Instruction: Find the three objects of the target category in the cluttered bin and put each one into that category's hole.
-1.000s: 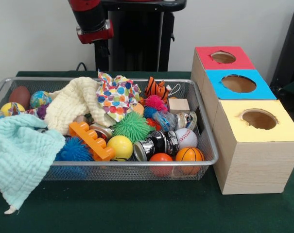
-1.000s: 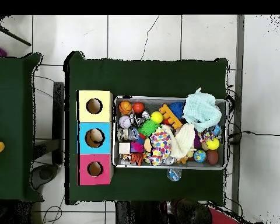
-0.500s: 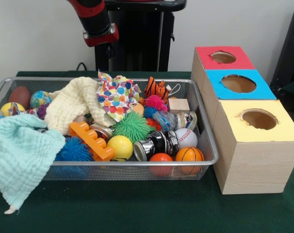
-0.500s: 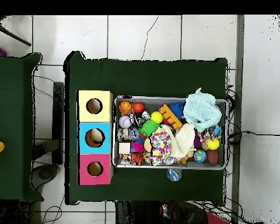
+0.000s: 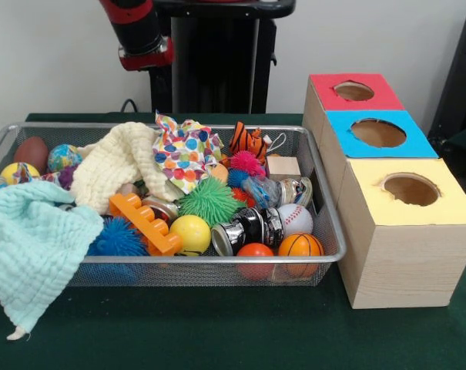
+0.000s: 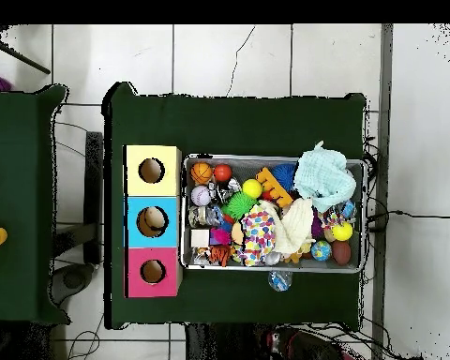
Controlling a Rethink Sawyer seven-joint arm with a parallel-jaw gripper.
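A wire mesh bin is full of mixed items. At its front right lie a baseball, a small basketball, an orange ball and a yellow ball. Spiky balls show in green, blue and pink. Shiny cans, a wooden block, a tiger toy and an orange plastic brick lie among them. My gripper hangs high behind the bin's far rim, touching nothing, dark against the black pedestal.
Three joined boxes stand beside the bin, with holes in a red top, a blue top and a yellow top. A mint cloth drapes over the bin's left rim. Cream and polka-dot cloths cover other items.
The arm's end swung right half a second ago and has now moved back left and slightly up. Nothing in the bin has shifted.
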